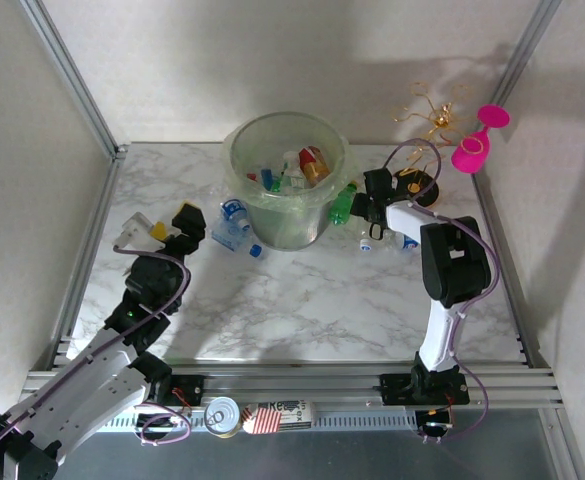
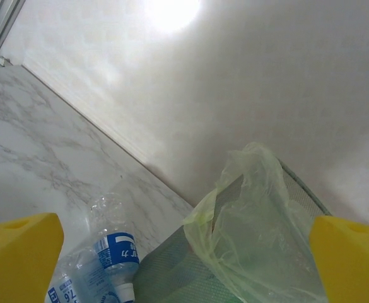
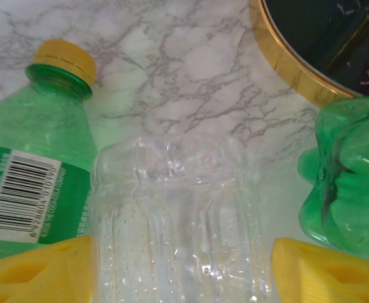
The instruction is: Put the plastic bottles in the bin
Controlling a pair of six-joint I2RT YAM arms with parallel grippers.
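Note:
The bin [image 1: 287, 205], a round mesh basket with a clear bag, stands at the table's middle back and holds several bottles [image 1: 294, 172]. Clear bottles with blue labels [image 1: 234, 222] lie against its left side. My left gripper [image 1: 187, 225] hovers open beside them; its wrist view shows two such bottles [image 2: 111, 252] and the bagged bin wall [image 2: 260, 240] ahead, with nothing between the fingers [image 2: 20, 255]. Right of the bin, my right gripper [image 1: 373, 215] is part open around a clear ribbed bottle [image 3: 178, 214]. Green bottles lie on either side, one with a yellow cap [image 3: 33, 164] and one crumpled [image 3: 348, 183].
A gold wire stand [image 1: 432, 120] with a gold-rimmed black base [image 3: 298, 69] and a pink plastic glass [image 1: 477, 145] stand at the back right, close to the right gripper. More clear bottles [image 1: 407, 240] lie near the right arm. A tin can [image 1: 222, 415] sits by the near rail.

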